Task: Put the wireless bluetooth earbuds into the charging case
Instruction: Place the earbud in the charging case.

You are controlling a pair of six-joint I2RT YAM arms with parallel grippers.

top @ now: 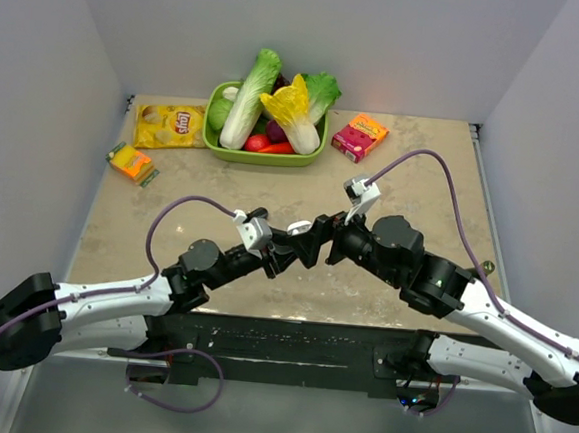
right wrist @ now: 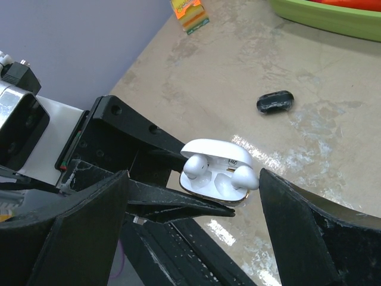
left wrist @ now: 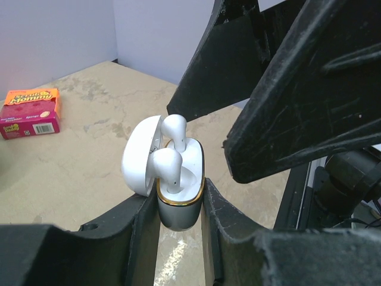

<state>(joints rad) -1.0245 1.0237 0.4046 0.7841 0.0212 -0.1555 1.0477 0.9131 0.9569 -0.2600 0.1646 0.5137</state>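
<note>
The charging case (left wrist: 178,210) is white with a gold rim and stands upright with its lid (left wrist: 138,156) swung open. My left gripper (left wrist: 180,205) is shut on its lower body, above the table. Two white earbuds (left wrist: 168,167) (left wrist: 175,132) sit in its wells. In the right wrist view the case (right wrist: 221,186) shows one earbud (right wrist: 195,165) on the left and another (right wrist: 245,177) on the right, which stands higher and leans outward. My right gripper (right wrist: 193,177) is open, with a finger (right wrist: 309,226) close beside the right earbud. From above, both grippers (top: 290,241) (top: 318,235) meet at the case (top: 299,226).
At the back stands a green basket (top: 264,155) of vegetables, with a yellow chips bag (top: 169,125) to its left and a pink box (top: 360,137) to its right. An orange packet (top: 131,162) lies at the left. A small black object (right wrist: 275,101) lies on the table beyond the case.
</note>
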